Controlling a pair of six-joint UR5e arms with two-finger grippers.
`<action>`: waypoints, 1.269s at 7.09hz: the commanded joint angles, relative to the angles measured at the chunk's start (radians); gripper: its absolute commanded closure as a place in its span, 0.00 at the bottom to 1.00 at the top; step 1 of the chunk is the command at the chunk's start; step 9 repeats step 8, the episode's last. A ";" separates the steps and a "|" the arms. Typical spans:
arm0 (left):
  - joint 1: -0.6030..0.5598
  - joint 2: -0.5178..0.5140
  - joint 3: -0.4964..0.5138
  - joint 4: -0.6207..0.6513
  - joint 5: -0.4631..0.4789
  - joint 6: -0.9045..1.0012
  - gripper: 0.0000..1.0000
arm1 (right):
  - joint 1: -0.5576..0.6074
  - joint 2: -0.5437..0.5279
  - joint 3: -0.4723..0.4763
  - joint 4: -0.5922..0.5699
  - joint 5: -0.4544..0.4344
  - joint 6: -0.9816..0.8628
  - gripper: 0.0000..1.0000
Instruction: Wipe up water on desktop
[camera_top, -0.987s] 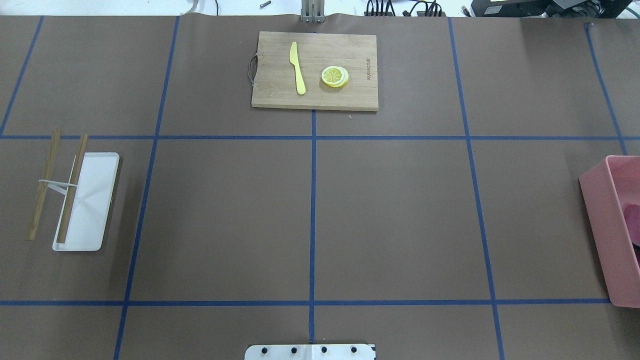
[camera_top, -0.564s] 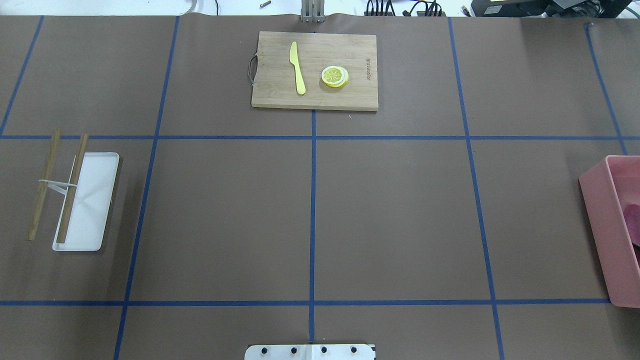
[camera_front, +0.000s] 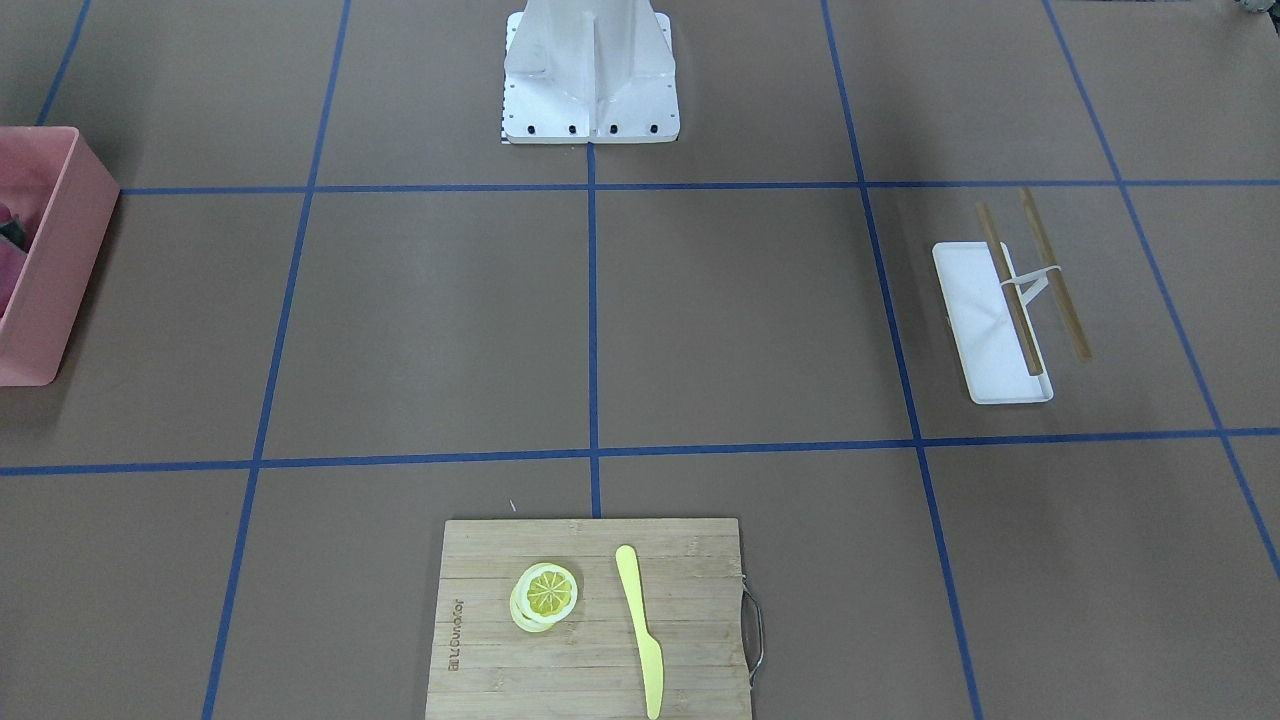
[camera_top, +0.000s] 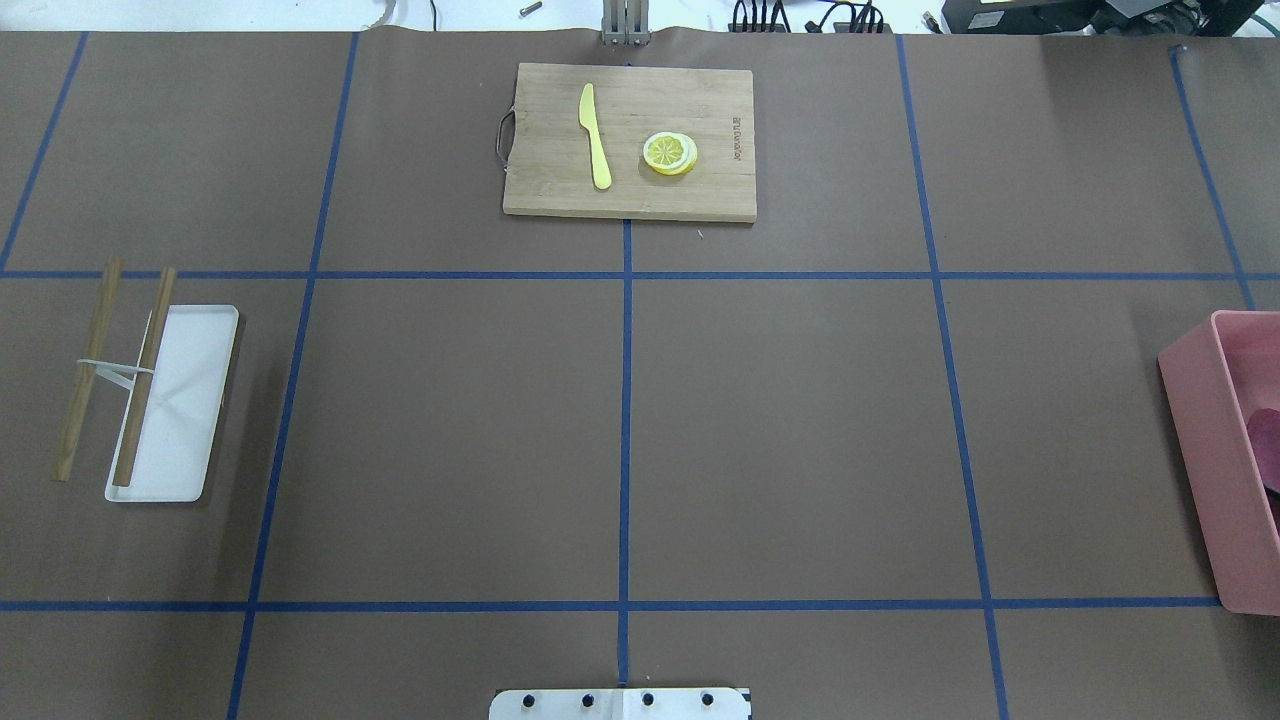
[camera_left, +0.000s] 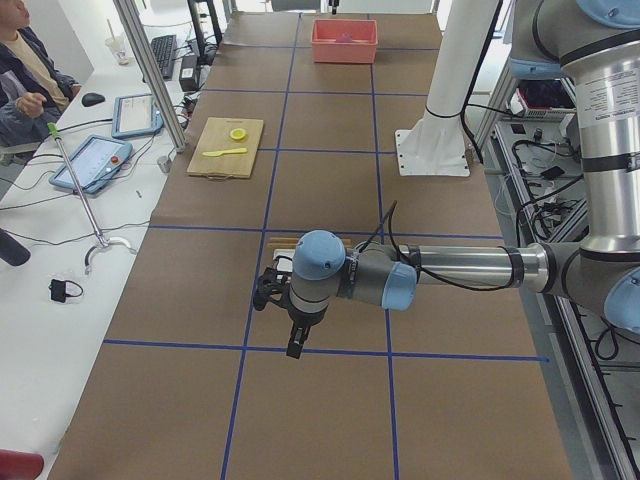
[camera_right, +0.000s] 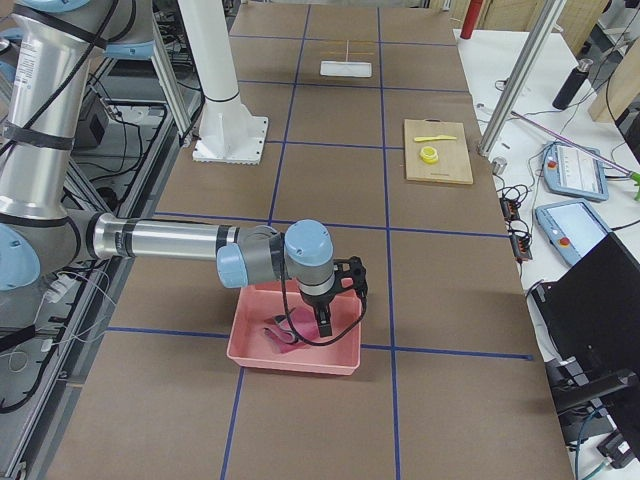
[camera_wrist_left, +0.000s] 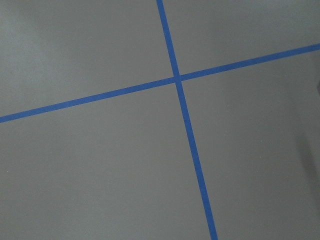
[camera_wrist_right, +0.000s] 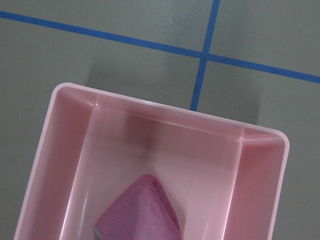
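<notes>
The desktop (camera_top: 790, 430) is a flat brown surface crossed by blue tape lines; I see no water on it in any view. A pink bin (camera_top: 1215, 470) stands at its right edge with a magenta cloth (camera_wrist_right: 137, 212) lying inside. My right gripper (camera_right: 325, 318) hangs just above the bin's inside, over the cloth; I cannot tell whether it is open or shut. My left gripper (camera_left: 296, 345) hovers over bare desktop by a tape crossing (camera_wrist_left: 177, 79); I cannot tell its state either. Neither wrist view shows fingers.
A bamboo cutting board (camera_top: 630, 190) at the far middle holds a yellow knife (camera_top: 595, 135) and lemon slices (camera_top: 670, 153). A white tray (camera_top: 185, 400) with two wooden sticks (camera_top: 145, 375) lies at the left. The foot of a white post (camera_front: 590, 70) stands at the near edge.
Nothing on the desktop has moved. Only the faint shadows beside the white tray and inside the pink bin have shifted a little.
</notes>
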 joint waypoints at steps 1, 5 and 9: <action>0.000 -0.021 -0.006 0.005 0.010 0.005 0.02 | 0.004 -0.004 -0.004 0.004 0.005 0.002 0.00; -0.001 -0.009 -0.006 0.005 0.010 0.007 0.02 | 0.013 0.004 -0.004 0.001 -0.001 0.003 0.00; 0.000 -0.009 0.009 0.005 0.010 0.007 0.02 | 0.015 0.004 -0.004 0.012 0.005 0.002 0.00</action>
